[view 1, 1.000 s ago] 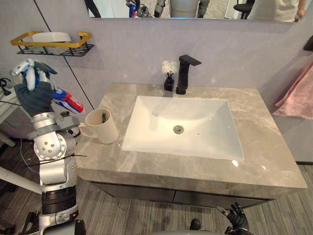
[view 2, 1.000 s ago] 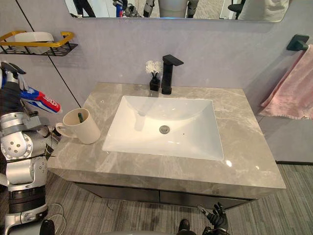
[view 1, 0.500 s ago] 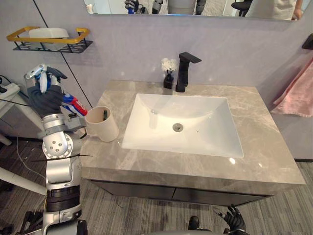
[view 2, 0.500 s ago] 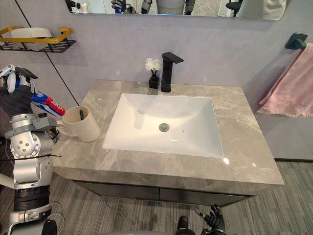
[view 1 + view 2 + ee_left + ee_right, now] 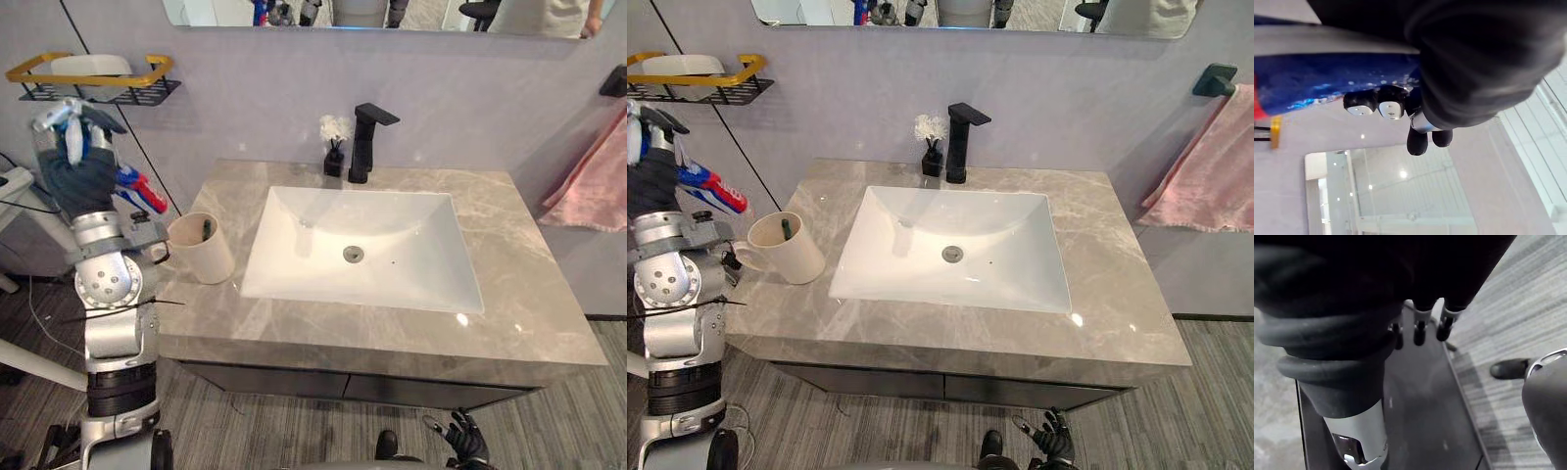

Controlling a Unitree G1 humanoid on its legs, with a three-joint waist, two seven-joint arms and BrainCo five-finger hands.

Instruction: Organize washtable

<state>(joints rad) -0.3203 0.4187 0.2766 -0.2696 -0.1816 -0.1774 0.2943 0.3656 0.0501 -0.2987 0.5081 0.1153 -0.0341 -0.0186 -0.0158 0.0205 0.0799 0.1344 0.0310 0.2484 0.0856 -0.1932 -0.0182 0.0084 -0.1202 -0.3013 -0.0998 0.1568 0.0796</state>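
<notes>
My left hand (image 5: 76, 168) is raised at the counter's left end, shut on a blue, white and red toothpaste tube (image 5: 138, 189) that slants down toward the mug. In the left wrist view the fingers (image 5: 1375, 105) curl round the blue tube (image 5: 1327, 81). A beige mug (image 5: 201, 249) stands on the marble counter (image 5: 529, 294) just right of that hand, with a dark green toothbrush (image 5: 207, 229) inside. My right hand (image 5: 462, 441) hangs low below the counter's front edge, fingers relaxed and holding nothing.
A white sink basin (image 5: 362, 250) fills the counter's middle. A black faucet (image 5: 364, 142) and a small vase of white flowers (image 5: 335, 147) stand behind it. A yellow-rimmed wall rack (image 5: 93, 78) holds a white dish. A pink towel (image 5: 588, 186) hangs at the right.
My left hand has lifted the toothpaste tube slightly higher above the mug. The camera has shifted a little. The right hand stays low.
</notes>
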